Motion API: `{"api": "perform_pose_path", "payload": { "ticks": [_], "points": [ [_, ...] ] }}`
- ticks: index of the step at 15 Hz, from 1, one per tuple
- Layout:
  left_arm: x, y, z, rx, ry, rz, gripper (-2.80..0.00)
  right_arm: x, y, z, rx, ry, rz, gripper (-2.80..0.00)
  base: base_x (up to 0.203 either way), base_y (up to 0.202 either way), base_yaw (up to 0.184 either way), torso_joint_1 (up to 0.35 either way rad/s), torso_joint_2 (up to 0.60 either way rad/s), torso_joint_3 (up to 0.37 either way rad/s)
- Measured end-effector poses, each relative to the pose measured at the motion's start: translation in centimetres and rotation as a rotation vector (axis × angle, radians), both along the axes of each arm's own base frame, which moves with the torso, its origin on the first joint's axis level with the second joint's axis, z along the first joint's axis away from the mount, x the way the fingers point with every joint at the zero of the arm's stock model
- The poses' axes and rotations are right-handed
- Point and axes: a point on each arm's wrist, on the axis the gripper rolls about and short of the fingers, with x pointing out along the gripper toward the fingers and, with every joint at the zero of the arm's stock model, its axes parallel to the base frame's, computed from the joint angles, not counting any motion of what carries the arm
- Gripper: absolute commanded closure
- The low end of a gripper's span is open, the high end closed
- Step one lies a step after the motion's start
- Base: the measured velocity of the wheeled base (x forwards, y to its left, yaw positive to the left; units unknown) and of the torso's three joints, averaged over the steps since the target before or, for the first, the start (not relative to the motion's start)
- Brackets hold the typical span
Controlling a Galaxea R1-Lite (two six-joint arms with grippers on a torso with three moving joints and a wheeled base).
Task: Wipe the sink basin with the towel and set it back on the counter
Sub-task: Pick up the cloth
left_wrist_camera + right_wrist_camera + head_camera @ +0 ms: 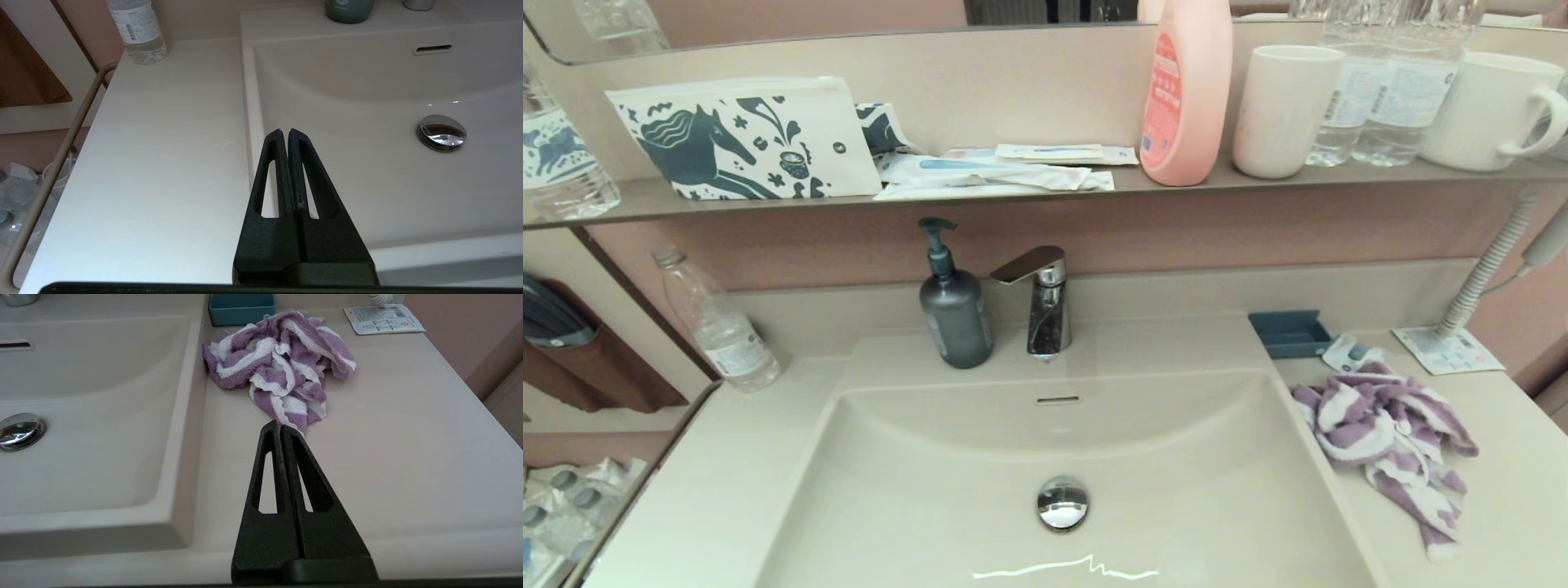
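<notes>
The purple-and-white striped towel (1390,433) lies crumpled on the counter (1511,498) just right of the sink basin (931,482), whose chrome drain plug (1063,502) sits in its middle. In the right wrist view the towel (282,365) lies beyond my right gripper (279,425), which is shut and empty, its tips near the cloth's nearest corner. My left gripper (285,132) is shut and empty, held over the basin's left rim (249,134) beside the bare counter (155,163). Neither gripper shows in the head view.
A grey soap pump (954,306) and chrome faucet (1042,298) stand behind the basin. A water bottle (719,322) leans at back left. A blue tray (1289,332), a small packet (1352,353) and a hose on a card (1450,347) sit behind the towel. A shelf (1045,192) above holds bottles, cups and a horse pouch (739,139).
</notes>
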Motion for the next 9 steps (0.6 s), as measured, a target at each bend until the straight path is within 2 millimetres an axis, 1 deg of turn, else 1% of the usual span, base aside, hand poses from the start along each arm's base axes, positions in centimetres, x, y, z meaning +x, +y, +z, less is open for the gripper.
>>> {"api": "perform_pose_path", "payload": {
  "ticks": [2, 4, 7, 9],
  "points": [
    [0.0, 0.0, 0.0, -0.005, 0.000, 0.001, 0.00, -0.1, 0.0, 0.3, 0.001, -0.010, 0.000, 0.00, 0.000, 0.000, 0.000, 0.000, 0.00, 0.000],
    [0.0, 0.0, 0.0, -0.027, -0.002, 0.007, 0.00, -0.6, 0.0, 1.9, 0.002, -0.057, 0.002, 0.00, 0.000, 0.000, 0.000, 0.000, 0.00, 0.000],
    [0.0, 0.0, 0.1, -0.029, -0.008, 0.008, 0.00, -1.2, 0.0, 4.8, 0.004, -0.108, 0.002, 0.00, 0.000, 0.000, 0.000, 0.000, 0.00, 0.000],
    [0.0, 0.0, 0.1, -0.030, -0.007, 0.008, 0.00, -1.1, 0.0, 7.7, 0.024, -0.125, 0.009, 0.00, 0.000, 0.000, 0.000, 0.000, 0.00, 0.000]
  ]
}}
